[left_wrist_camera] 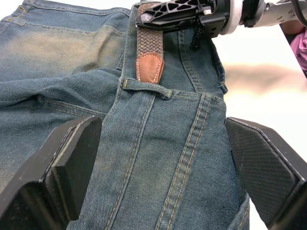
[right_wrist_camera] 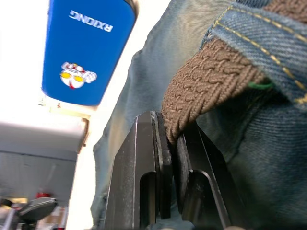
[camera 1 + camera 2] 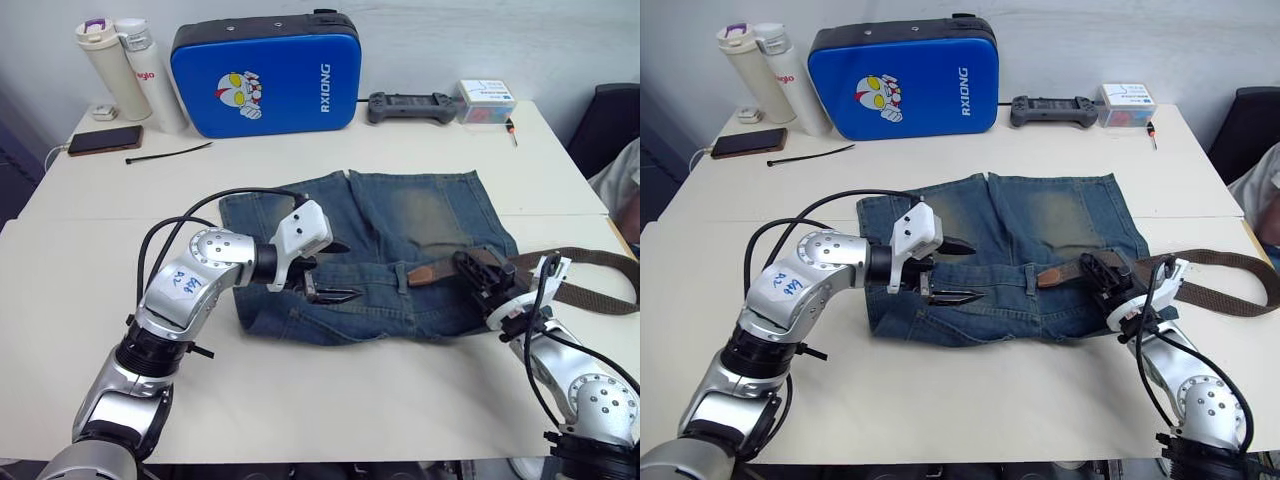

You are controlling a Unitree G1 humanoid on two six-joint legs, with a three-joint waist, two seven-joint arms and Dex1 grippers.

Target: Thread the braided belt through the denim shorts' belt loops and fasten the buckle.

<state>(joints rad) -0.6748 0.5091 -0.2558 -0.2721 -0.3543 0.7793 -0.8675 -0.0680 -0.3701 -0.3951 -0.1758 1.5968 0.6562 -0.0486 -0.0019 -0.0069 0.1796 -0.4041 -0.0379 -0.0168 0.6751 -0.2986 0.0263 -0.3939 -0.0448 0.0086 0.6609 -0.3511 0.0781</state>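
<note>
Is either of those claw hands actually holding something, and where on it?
Yes. The right gripper pinches the braided belt a little behind its tan tip. The left gripper is open above the denim shorts, holding nothing.

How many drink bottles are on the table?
2: a cream insulated bottle with a purple lid and a white bottle beside it, both standing at the far left corner.
</note>
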